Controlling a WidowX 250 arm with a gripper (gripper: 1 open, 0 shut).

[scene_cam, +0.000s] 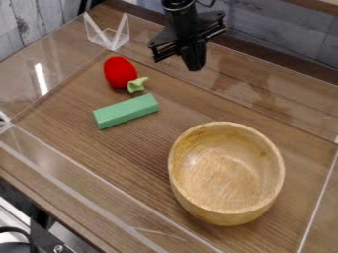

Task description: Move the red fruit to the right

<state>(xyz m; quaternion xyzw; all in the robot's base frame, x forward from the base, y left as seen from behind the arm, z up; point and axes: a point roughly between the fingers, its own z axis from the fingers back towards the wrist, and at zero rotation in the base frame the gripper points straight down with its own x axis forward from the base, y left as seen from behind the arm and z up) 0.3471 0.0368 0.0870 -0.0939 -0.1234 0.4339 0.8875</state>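
The red fruit (121,71) lies on the wooden table at the upper left, its green leafy end (137,85) pointing toward the centre. My black gripper (193,63) hangs above the table to the right of the fruit, well apart from it, pointing steeply down. Its fingers are pressed together and hold nothing.
A green rectangular block (126,112) lies just below the fruit. A large wooden bowl (226,170) stands at the lower right. Clear acrylic walls (40,79) border the table on the left and front. A clear stand (106,33) sits at the back left.
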